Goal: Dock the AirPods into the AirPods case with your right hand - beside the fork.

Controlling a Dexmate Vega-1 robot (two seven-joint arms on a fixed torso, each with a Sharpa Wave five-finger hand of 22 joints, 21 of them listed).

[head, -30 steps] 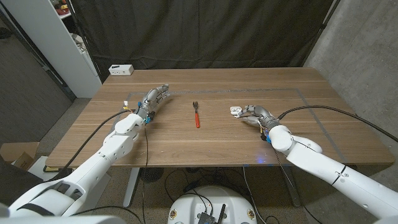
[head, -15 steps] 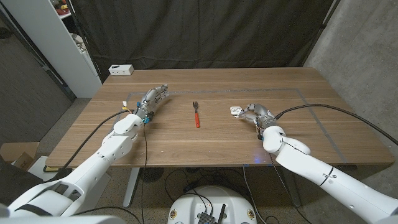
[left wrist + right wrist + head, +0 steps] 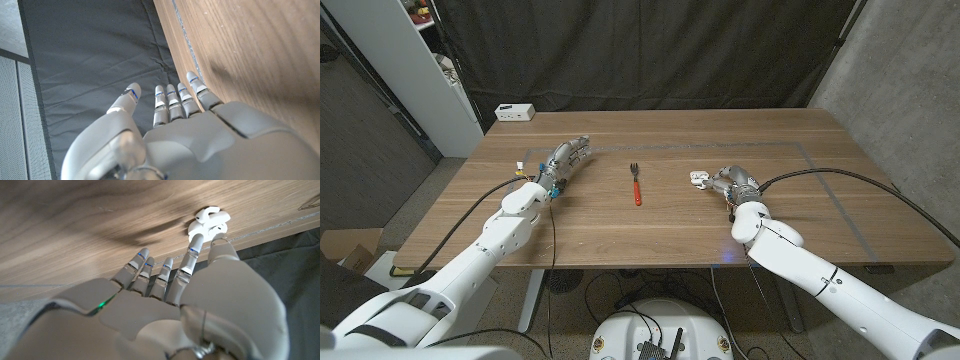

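- Right hand (image 3: pixel 732 183) reaches toward the AirPods (image 3: pixel 210 219); two fingertips (image 3: pixel 196 244) seem to pinch them, though the contact is hard to make out.
- AirPods lie on the wooden table (image 3: pixel 650 225), right of the fork (image 3: pixel 636 184).
- Left hand (image 3: pixel 563 160) holds nothing, fingers straight and close together.

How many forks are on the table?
1. The fork lies near the table's middle, between the left hand and the right hand; none seems hidden.
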